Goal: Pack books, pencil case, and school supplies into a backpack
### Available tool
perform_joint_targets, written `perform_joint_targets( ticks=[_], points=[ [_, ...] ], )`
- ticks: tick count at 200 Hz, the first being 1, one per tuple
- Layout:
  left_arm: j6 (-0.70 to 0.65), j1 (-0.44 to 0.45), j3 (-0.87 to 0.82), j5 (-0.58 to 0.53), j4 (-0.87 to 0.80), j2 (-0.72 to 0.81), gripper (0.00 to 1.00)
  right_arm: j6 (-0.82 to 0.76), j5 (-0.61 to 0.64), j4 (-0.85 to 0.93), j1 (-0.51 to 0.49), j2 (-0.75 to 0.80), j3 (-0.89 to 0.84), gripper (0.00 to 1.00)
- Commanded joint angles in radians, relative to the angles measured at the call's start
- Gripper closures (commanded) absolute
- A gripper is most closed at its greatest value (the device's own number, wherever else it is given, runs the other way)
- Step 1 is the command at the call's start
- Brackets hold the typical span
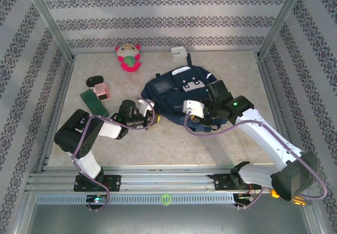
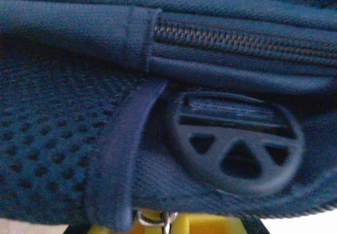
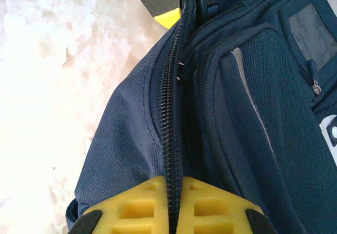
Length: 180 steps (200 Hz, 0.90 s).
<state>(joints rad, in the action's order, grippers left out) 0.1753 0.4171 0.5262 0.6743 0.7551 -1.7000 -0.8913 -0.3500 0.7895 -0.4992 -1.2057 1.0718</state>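
Just beyond backpack [image 1: 168,100] sit plush toy [image 1: 128,57], box [image 1: 178,53].

We find the backpack [image 1: 179,89] right of centre on the table [image 1: 158,144], a small box [image 1: 178,53] behind it, a plush toy [image 1: 128,57] behind-left; far left, an oval object [image 1: 95,80], a block [image 1: 101,90] and, nearest, a flat piece [image 1: 93,102].

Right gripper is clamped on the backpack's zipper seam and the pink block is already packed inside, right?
No: the pink block lies on the table beside the green piece, as the top external view shows. The rest holds.
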Motion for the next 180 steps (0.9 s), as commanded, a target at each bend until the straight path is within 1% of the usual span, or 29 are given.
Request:
perform_joint_targets(
  ticks=[1,28,50,65,102,125,147,161,173,175,180],
  points=[
    [-0.065,0.028,-0.009,0.070,-0.033,0.067,1.00,0.087,0.045,-0.100,0.004,-0.011,0.036,1.00],
    [-0.097,0.071,0.015,0.127,-0.160,0.131,1.00,0.190,0.135,-0.188,-0.015,-0.034,0.011,1.00],
    [-0.072,0.113,0.036,0.184,-0.205,0.176,1.00,0.257,0.176,-0.276,-0.031,-0.050,-0.020,1.00],
    [-0.049,0.144,0.050,0.202,-0.224,0.203,1.00,0.301,0.183,-0.335,-0.034,-0.065,-0.043,1.00],
    [-0.017,0.218,0.107,0.191,-0.273,0.257,1.00,0.330,0.184,-0.394,-0.076,-0.113,-0.072,1.00],
    [-0.032,0.267,0.168,0.175,-0.324,0.245,0.96,0.369,0.156,-0.457,-0.081,-0.125,-0.093,1.00],
    [-0.028,0.288,0.206,0.154,-0.325,0.223,0.86,0.373,0.110,-0.507,-0.078,-0.118,-0.121,1.00],
    [-0.034,0.288,0.215,0.141,-0.339,0.234,0.74,0.323,0.080,-0.502,-0.068,-0.101,-0.132,1.00],
    [-0.081,0.288,0.212,0.117,-0.400,0.273,0.63,0.259,0.042,-0.475,-0.049,-0.080,-0.141,1.00],
    [-0.090,0.287,0.212,0.112,-0.415,0.282,0.61,0.249,0.031,-0.468,-0.045,-0.077,-0.142,1.00],
    [-0.127,0.284,0.210,0.103,-0.458,0.304,0.51,0.207,-0.007,-0.442,-0.030,-0.066,-0.142,1.00]
  ],
)
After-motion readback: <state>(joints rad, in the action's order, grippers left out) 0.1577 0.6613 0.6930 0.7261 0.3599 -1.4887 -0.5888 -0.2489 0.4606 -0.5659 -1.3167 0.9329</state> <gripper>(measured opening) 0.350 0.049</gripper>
